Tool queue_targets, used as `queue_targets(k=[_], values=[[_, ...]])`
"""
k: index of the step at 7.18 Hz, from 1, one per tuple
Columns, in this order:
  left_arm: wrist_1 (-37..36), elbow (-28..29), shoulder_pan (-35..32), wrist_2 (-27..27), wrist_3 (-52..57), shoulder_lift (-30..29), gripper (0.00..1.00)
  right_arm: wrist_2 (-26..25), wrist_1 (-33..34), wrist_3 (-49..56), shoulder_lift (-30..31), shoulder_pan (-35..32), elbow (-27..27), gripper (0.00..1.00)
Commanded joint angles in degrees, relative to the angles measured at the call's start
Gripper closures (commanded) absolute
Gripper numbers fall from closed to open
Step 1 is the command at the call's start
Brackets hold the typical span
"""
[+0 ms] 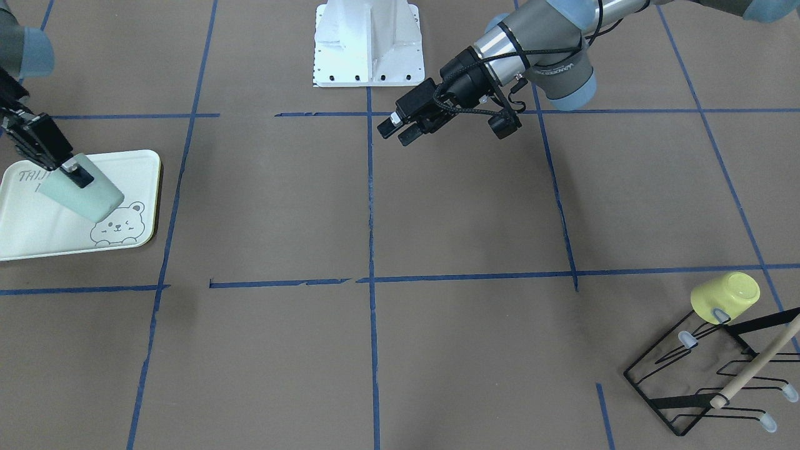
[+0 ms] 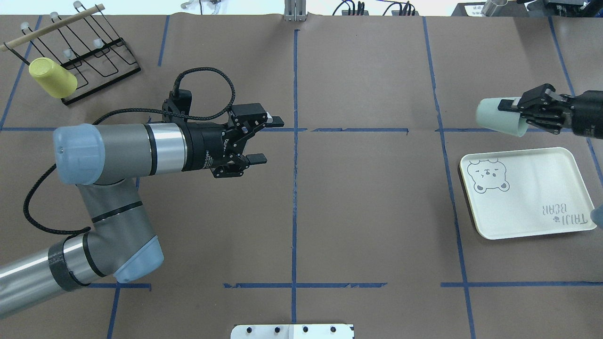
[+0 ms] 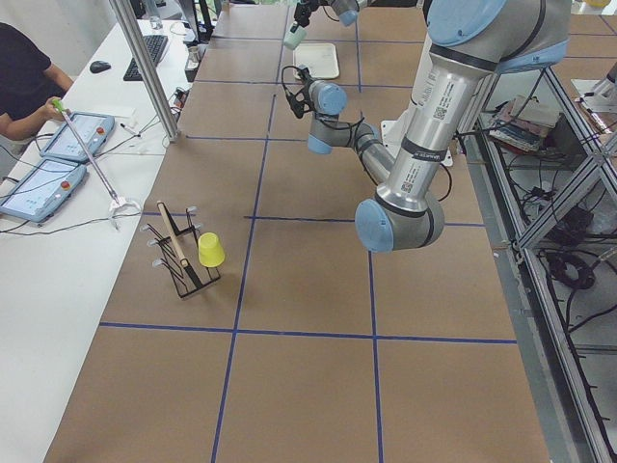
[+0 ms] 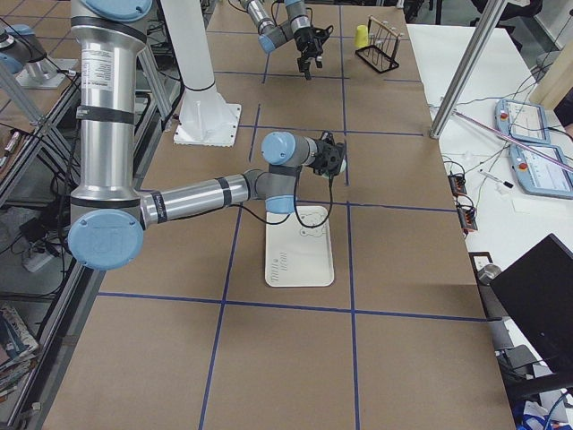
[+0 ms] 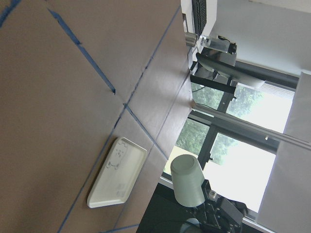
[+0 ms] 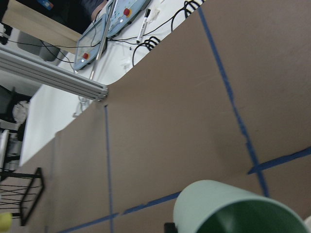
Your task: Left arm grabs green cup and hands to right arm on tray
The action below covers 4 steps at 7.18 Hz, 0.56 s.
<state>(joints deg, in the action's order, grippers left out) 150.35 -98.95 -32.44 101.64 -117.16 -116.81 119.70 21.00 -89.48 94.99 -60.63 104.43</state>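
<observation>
The right jaws were closed on the green cup (image 2: pixel 499 123), gripping its wall at the rim. This held the cup on its side, mouth toward the right arm (image 2: pixel 589 120), clear of the desk at upper right of the overhead frame, just above the tray (image 2: pixel 527 207). The left jaws stood wide and empty near mid-frame on the left arm (image 2: pixel 122 150). I judged the hand-over complete and placement outstanding.

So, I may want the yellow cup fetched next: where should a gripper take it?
The yellow cup hangs tilted, mouth down, on a peg of the wire rack. So probably grip across its side wall near the closed bottom, coming from that free end, away from the wires.
</observation>
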Motion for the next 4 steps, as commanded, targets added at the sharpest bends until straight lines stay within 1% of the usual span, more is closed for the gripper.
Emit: queue_targets(k=[1, 2, 3, 4], values=[[-17.8, -2.3, -1.6, 0.0, 15.8, 0.0, 0.00, 3.5, 14.2, 20.5, 4.7, -2.0, 0.3, 1.00], [-26.6, -4.4, -3.4, 0.0, 20.8, 0.1, 0.00, 3.4, 18.6, 26.6, 6.7, -0.2, 0.3, 1.00], [-35.8, -7.0, -4.0, 0.0, 27.2, 0.0, 0.00, 3.4, 23.6, 30.4, 7.0, 1.7, 0.5, 1.00], [-43.7, -11.0, -4.6, 0.0, 31.2, 0.1, 0.00, 3.4, 28.1, 32.3, 6.8, 5.0, 0.8, 1.00]])
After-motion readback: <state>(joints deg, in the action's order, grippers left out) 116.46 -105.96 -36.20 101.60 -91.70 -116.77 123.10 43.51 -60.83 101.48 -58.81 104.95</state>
